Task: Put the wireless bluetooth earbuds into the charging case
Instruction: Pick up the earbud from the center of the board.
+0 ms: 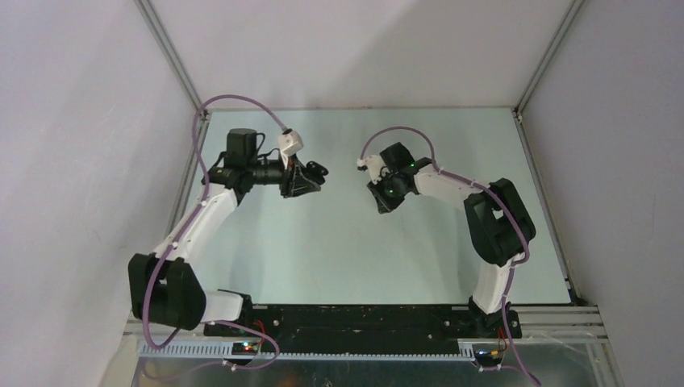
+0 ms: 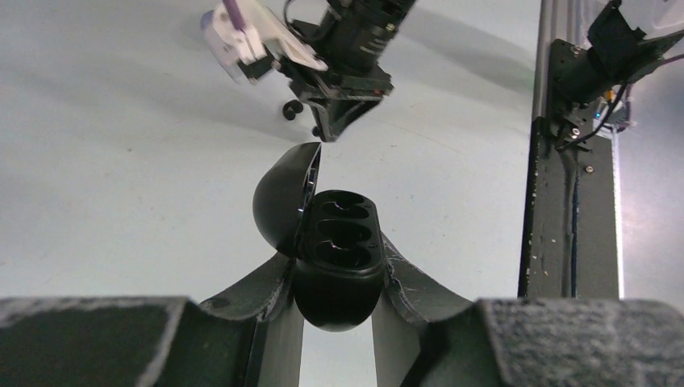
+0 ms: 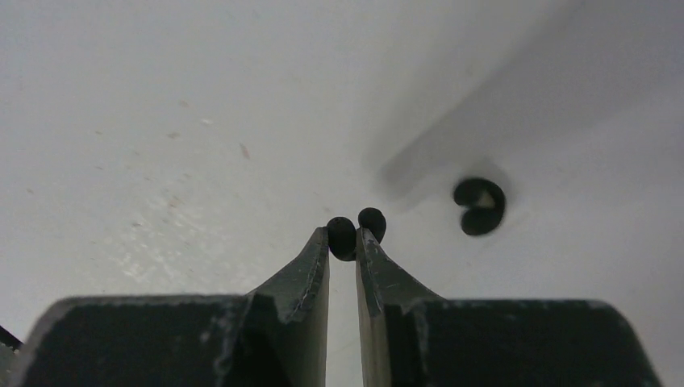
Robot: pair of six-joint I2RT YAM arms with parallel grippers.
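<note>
My left gripper (image 2: 337, 270) is shut on the black charging case (image 2: 339, 242), which it holds clear of the table. The case's lid (image 2: 282, 197) is swung open to the left, and the dark sockets show. My right gripper (image 3: 344, 235) is shut on a small black earbud (image 3: 342, 239), pinched at the very fingertips just above the table. A second black earbud (image 3: 480, 206) lies loose on the table, to the right of those fingertips. From above, the left gripper (image 1: 310, 179) and the right gripper (image 1: 381, 201) face each other mid-table, a short gap apart. In the left wrist view the right gripper (image 2: 327, 129) hangs just beyond the case.
The pale table (image 1: 339, 250) is bounded by aluminium frame rails (image 1: 542, 189) at left and right, with white walls around it. A black base rail (image 2: 565, 201) runs down the right side of the left wrist view.
</note>
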